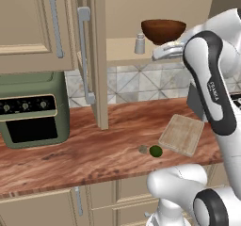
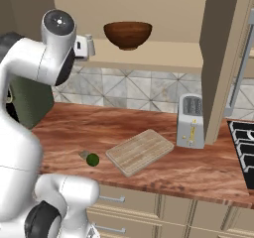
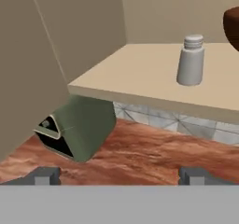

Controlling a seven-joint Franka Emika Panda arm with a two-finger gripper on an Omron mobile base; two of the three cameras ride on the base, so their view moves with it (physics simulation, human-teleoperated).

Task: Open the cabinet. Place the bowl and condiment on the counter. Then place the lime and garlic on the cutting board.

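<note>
The beige two-door wall cabinet [image 1: 96, 55] stood open, so the first step looked done. The round dark brown wooden bowl [image 1: 163, 30] and the small pale grey-white condiment shaker [image 3: 191, 60] sat on its shelf, near each other, neither yet on the reddish-brown wood-grain tabletop [image 1: 94, 149]. The small dark green lime [image 1: 156, 150] and grey-brown garlic lump [image 1: 142, 149] lay just beside the light tan cutting board [image 1: 181, 134], not on it. The gripper [image 3: 119, 174] hovered before the shelf, jaws wide apart and empty.

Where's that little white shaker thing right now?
The condiment stands upright inside the open cabinet, on its lower shelf, just left of the bowl in the left base view.
</note>
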